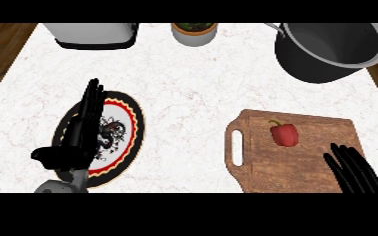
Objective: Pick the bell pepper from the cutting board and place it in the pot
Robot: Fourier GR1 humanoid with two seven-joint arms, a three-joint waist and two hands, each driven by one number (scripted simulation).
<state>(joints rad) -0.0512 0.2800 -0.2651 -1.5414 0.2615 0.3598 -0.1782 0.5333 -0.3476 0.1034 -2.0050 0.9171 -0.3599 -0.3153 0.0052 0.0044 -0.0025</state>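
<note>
1. The right hand (351, 169) comes in at the lower right of the frame, its black fingers straight and slightly spread, holding nothing. It lies over the lower right corner of the cutting board (310, 175).
2. The bell pepper (284, 133) is red with a short stem and lies on the upper middle of the cutting board, up and to the left of the right hand's fingertips and apart from them.
3. The cutting board is brown wood with a slot handle on its left side. It sits on the white marbled worktop (192, 80) in the lower right of the frame.
4. The pot (325, 50) is dark grey and stands at the upper right of the frame, above the cutting board and well apart from the bell pepper. Nothing shows inside it.
5. The left hand (81, 135) is at the lower left of the frame, fingers straight and pointing up, thumb out to the left, holding nothing. It shows over a plate (133, 125) with a black rim and a red and yellow band.
6. At the top left stands a white appliance (92, 34), cut by the frame edge.
7. At the top middle stands a small pot with a plant (194, 31).
</note>
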